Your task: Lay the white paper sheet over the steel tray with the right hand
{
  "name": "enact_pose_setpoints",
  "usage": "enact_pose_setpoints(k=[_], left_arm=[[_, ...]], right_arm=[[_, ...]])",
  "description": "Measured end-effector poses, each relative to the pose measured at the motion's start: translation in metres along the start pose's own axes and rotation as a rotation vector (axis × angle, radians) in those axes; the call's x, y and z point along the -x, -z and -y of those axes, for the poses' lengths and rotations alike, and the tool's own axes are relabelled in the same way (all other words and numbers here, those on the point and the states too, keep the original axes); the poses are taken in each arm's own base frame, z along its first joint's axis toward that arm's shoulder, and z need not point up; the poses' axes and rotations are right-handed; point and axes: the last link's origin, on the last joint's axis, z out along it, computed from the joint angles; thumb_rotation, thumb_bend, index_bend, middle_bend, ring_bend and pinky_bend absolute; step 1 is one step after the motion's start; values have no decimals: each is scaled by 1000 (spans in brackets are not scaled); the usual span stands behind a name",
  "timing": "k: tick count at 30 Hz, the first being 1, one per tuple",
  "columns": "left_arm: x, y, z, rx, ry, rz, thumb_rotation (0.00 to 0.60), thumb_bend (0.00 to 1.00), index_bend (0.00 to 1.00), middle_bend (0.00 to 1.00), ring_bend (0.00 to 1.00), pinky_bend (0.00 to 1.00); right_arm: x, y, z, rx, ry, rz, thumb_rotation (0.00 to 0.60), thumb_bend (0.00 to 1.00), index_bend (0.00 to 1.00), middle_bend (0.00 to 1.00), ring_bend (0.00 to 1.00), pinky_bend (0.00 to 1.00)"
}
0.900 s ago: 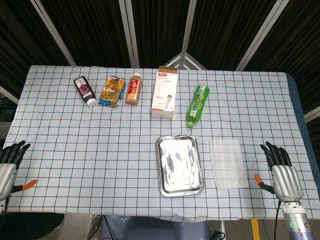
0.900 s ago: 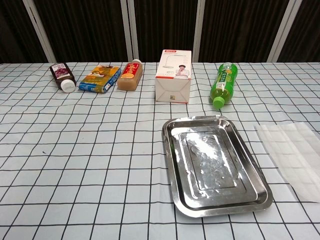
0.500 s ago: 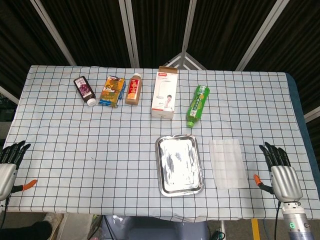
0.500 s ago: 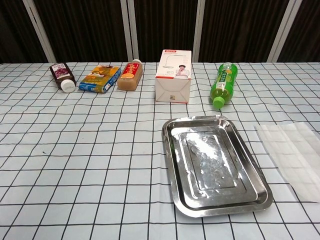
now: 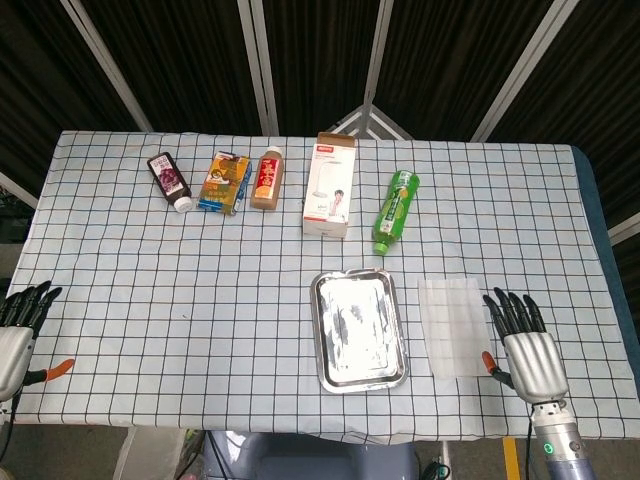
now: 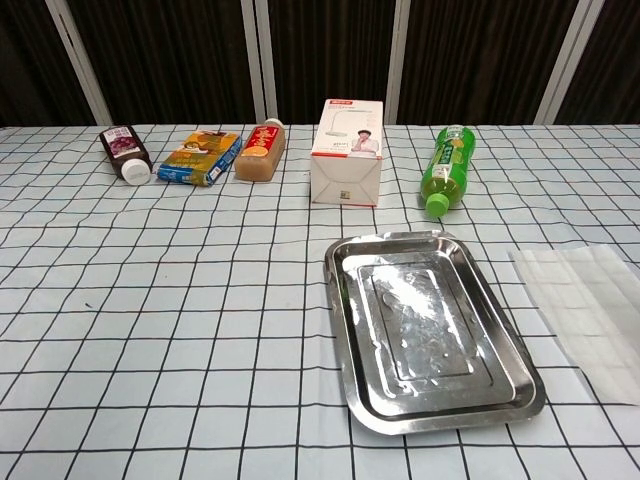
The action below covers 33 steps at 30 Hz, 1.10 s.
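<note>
The steel tray [image 5: 358, 329] [image 6: 430, 326] lies empty near the table's front edge, right of centre. Just right of it the thin white paper sheet [image 5: 455, 326] [image 6: 588, 314] lies flat on the checked cloth. My right hand [image 5: 523, 345] is open, fingers spread, hovering right beside the sheet's right edge at the front; I cannot tell whether it touches the sheet. My left hand [image 5: 17, 330] hangs open off the table's front left corner. Neither hand shows in the chest view.
Along the back stand or lie a dark purple bottle [image 5: 170, 181], a blue-orange carton [image 5: 224, 182], a brown drink bottle [image 5: 266, 179], a white box [image 5: 331, 185] and a green bottle [image 5: 396, 211]. The table's right edge [image 5: 598, 240] runs close to the right hand.
My right hand has moved left and slightly forward, closing in on the sheet's right edge. The left hand, sheet and tray have stayed put.
</note>
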Motion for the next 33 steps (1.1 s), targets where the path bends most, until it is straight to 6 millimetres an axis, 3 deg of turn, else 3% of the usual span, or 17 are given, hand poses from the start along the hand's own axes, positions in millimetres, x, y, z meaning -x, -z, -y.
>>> enact_pose_setpoints(k=[13, 25, 33], left_arm=[[-1, 0, 0, 9, 3, -2, 600, 0, 0, 0, 0, 0], [-1, 0, 0, 5, 4, -3, 600, 0, 0, 0, 0, 0], [-1, 0, 0, 2, 3, -2, 600, 0, 0, 0, 0, 0]], right_arm=[[47, 17, -3, 161, -19, 80, 600, 373, 0, 0, 0, 0], [77, 29, -9, 198, -3, 163, 600, 372, 0, 0, 0, 0], [85, 29, -10, 197, 7, 182, 600, 372, 0, 0, 0, 0]])
